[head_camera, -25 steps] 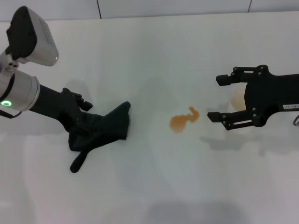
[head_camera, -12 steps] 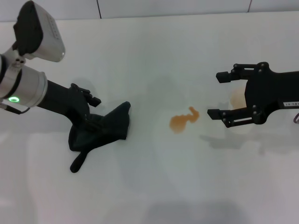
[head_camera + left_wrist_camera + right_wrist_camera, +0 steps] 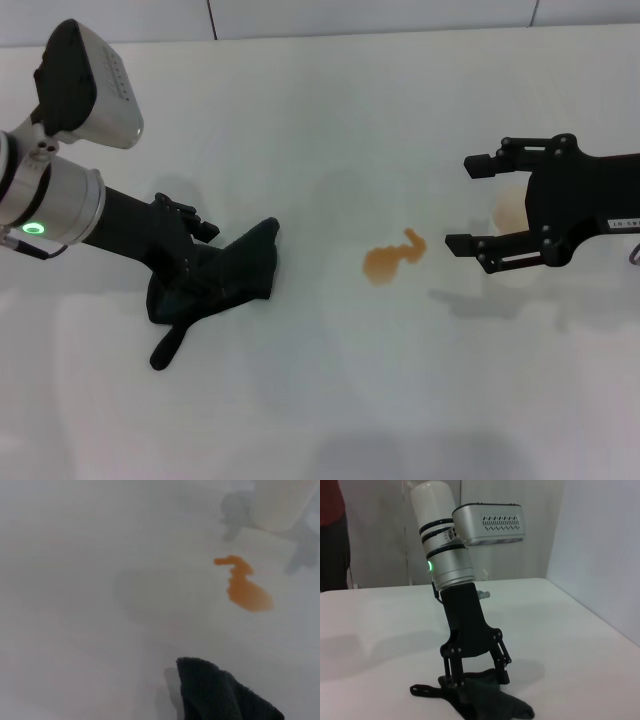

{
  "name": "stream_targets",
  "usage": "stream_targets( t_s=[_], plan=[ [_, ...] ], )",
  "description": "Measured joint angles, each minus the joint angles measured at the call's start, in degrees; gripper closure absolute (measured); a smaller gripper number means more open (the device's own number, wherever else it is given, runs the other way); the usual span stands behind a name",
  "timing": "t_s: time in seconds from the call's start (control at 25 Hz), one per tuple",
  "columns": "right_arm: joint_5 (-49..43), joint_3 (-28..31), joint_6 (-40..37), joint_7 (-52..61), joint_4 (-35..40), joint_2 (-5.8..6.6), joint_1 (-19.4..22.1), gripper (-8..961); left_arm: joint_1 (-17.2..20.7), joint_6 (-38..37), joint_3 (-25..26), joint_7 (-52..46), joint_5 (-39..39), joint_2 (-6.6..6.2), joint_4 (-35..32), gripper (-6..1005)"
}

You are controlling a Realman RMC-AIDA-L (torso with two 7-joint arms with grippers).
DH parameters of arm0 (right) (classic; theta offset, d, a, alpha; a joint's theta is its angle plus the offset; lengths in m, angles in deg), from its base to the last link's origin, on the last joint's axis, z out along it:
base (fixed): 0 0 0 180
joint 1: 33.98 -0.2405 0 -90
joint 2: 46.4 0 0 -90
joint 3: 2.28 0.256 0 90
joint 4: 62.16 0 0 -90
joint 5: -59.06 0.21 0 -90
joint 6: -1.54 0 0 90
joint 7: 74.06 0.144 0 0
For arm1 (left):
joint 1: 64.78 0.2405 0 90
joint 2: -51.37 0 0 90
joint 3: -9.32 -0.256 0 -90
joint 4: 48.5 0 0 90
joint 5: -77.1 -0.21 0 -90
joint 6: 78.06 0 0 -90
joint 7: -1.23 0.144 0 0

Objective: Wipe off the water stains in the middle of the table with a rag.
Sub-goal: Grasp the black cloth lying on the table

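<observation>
The dark rag (image 3: 225,275) lies on the white table (image 3: 320,400) at the left, its narrow tail towards the front. My left gripper (image 3: 188,262) hovers just above it with its fingers spread; the right wrist view shows this (image 3: 476,679) over the rag (image 3: 492,705). The orange-brown water stains (image 3: 392,259) sit mid-table, apart from the rag, and also show in the left wrist view (image 3: 244,586) beyond the rag's corner (image 3: 217,695). My right gripper (image 3: 470,204) is open, right of the stain.
A white paper cup (image 3: 508,212) stands between and behind my right gripper's fingers; it also shows in the left wrist view (image 3: 280,502). A wall edge runs along the table's far side.
My left arm has shifted a little to the right and steepened over the rag. The rag has hardly moved. My right gripper has stayed in place.
</observation>
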State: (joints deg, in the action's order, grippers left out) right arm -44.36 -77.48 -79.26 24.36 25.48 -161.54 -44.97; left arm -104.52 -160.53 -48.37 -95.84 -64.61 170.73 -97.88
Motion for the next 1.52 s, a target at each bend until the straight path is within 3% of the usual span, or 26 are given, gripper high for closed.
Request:
stream_targets(
  t_s=[1.12, 1.36, 1.52],
  plan=[
    [0.1, -0.2, 1.4, -0.6, -1.1, 0.00, 0.0, 112, 1.6, 1.6, -1.3, 0.1, 0.8, -0.04, 0.0, 185],
    [0.1, -0.1, 1.4, -0.6, -1.1, 0.00, -0.1, 112, 1.2, 2.8, -1.5, -0.1, 0.8, -0.03, 0.0, 358],
    [0.1, 0.0, 1.4, -0.6, -1.1, 0.00, -0.1, 112, 0.9, 3.4, -1.5, -0.7, 0.8, 0.00, 0.0, 549]
  ],
)
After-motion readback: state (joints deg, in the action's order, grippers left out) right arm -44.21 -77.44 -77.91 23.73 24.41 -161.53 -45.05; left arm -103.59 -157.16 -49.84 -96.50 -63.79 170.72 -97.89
